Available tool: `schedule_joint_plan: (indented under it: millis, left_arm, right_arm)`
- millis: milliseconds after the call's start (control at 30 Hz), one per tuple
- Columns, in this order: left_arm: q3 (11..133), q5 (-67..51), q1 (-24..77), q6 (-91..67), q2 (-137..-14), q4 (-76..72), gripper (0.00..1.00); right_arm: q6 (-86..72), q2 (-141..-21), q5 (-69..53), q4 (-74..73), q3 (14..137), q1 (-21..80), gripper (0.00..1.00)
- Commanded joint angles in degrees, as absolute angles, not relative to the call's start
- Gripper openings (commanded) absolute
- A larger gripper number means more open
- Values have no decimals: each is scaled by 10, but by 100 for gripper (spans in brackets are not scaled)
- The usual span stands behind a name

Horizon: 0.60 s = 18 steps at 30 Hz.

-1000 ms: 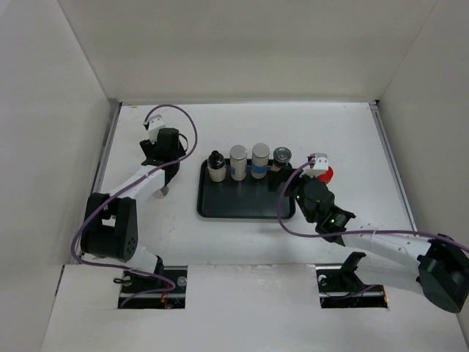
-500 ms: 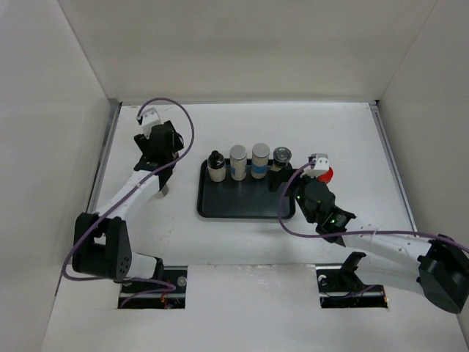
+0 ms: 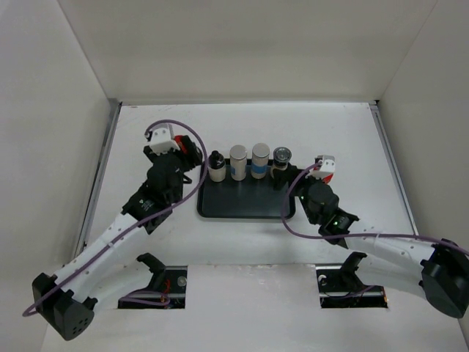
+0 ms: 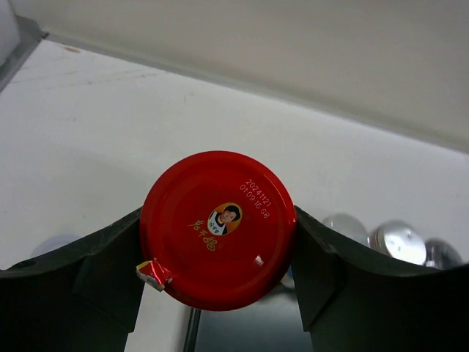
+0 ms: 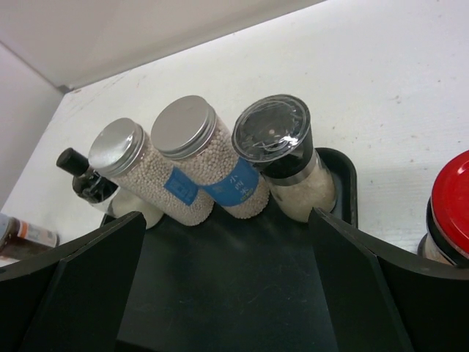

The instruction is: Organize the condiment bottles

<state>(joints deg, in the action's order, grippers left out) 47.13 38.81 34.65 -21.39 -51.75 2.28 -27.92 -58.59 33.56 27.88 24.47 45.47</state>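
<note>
While the left pincer (image 4: 217, 220) hangs out beyond the left end of the black tray (image 3: 245, 199), its two fingers (image 4: 102, 268) press in on opposite sides of a red-lidded jar (image 4: 218, 229). Seen from the wrist, the red lid fills the whole gap between them and the jar's body is hidden beneath it. Under that pincer a dark strip of the tray shows, and off past its right finger there are a few silvery lids, too blurred to tell apart.

The right pincer (image 5: 226, 220) stands spread wide over the tray, with nothing between its fingers but the bare tray floor. Just ahead of it four bottles stand in a row along the tray's far edge. Straight in front are the left white cylinder (image 5: 146, 180) and the right white cylinder (image 5: 212, 165), both with blue labels and silver lids, just beside each other. To the right of them, ahead of the pincer's right finger, is a glossy-capped jar (image 5: 278, 147) of pale grains. Far off to the pincer's left is the black-capped bottle (image 5: 79, 170). Outside the tray, just beyond the right finger, a second red-lidded jar (image 5: 451, 202) stands on the white table (image 3: 344, 132), cut off by the edge of the wrist view
</note>
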Motion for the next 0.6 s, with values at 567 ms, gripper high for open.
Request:
schedule_joint_plan:
  millis: [567]
  left_arm:
    - [476, 412, 598, -214, -764, -201, 40]
  right_arm:
    - [-306, -561, 379, 309, 223, 418, 100]
